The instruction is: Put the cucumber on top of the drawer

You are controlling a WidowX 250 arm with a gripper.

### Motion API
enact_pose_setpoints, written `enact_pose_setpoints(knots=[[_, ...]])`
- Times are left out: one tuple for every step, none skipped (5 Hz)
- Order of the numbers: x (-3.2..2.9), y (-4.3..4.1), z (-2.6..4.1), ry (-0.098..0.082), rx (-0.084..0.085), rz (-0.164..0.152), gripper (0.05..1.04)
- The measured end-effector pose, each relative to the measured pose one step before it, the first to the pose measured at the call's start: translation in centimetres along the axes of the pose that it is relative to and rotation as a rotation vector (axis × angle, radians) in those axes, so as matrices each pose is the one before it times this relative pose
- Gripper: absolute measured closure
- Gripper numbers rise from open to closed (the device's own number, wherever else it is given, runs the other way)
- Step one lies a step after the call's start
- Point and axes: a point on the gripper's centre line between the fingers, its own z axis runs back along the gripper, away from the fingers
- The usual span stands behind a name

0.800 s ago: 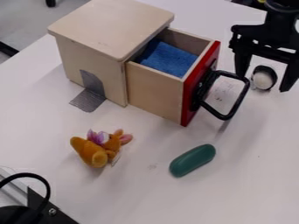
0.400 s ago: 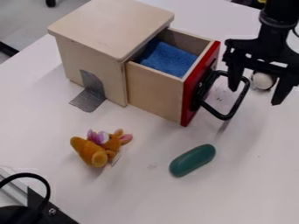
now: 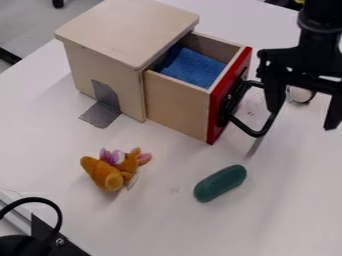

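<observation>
My gripper (image 3: 302, 119) hangs open at the right edge of the view, beside the drawer's black handle and above and to the right of the cucumber, with nothing between its fingers. The smooth dark green cucumber (image 3: 220, 183) lies on the white table below the drawer unit, slanting up to the right. The wooden drawer unit (image 3: 127, 32) stands at the upper left with a flat, bare top. Its red-fronted drawer (image 3: 177, 105) is pulled out and holds a blue cloth.
An orange plush toy (image 3: 109, 171) lies left of the cucumber. A small whitish round object (image 3: 299, 94) sits behind the gripper. The black handle (image 3: 266, 122) juts out from the drawer front. Black equipment with a cable (image 3: 41, 232) occupies the lower left corner.
My gripper has come down the view, from beside the small round object to in front of it, nearer the cucumber's level. The cucumber, plush toy and drawer have not moved.
</observation>
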Motion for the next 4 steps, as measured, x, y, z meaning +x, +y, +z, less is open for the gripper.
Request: enact_pose_setpoints(knots=[[-2.487, 0.355, -0.785, 0.0219, -0.0419, -0.1024, 0.085], [-2.184, 1.196, -1.365, 0.0421, -0.0046, -0.0729, 0.085], [-1.859, 1.436, -0.731, 0.0213, 0.032, -0.0542, 0.085], [-1.521, 0.955, -0.504, 0.0293, 0.0451, -0.0398, 0.085]])
